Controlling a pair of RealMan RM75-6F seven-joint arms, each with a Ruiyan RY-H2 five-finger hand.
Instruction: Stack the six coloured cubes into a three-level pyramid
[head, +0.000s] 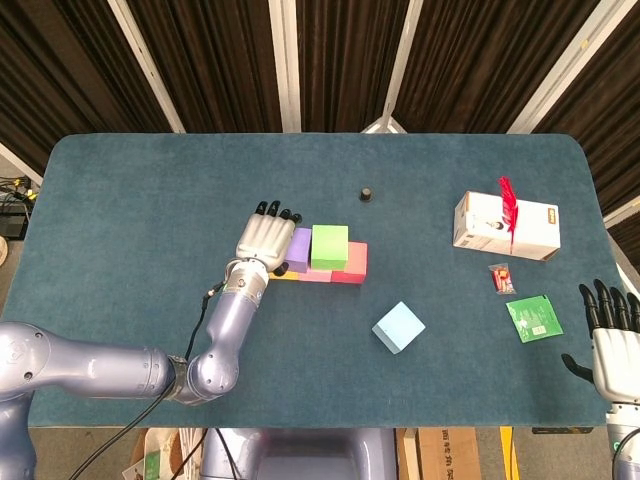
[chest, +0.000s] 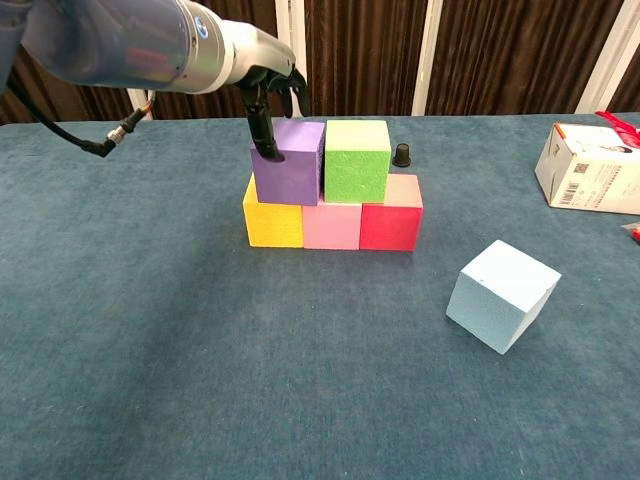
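Left hand, fingers spread, touches the purple cube at centre frame, beside the green cube. Right hand, lower right, fingers spread, holds nothing. Light-blue cube lies apart on the counter.

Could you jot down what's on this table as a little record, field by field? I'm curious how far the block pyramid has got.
Bottom level: yellow cube, pink cube, red cube in a row
Second level: purple cube, green cube
Top level: not yet placed
Loose: light blue cube, tilted, apart from the stack
Left hand: at the purple cube's left side
Right hand: open, by the table's right edge
Other: white box
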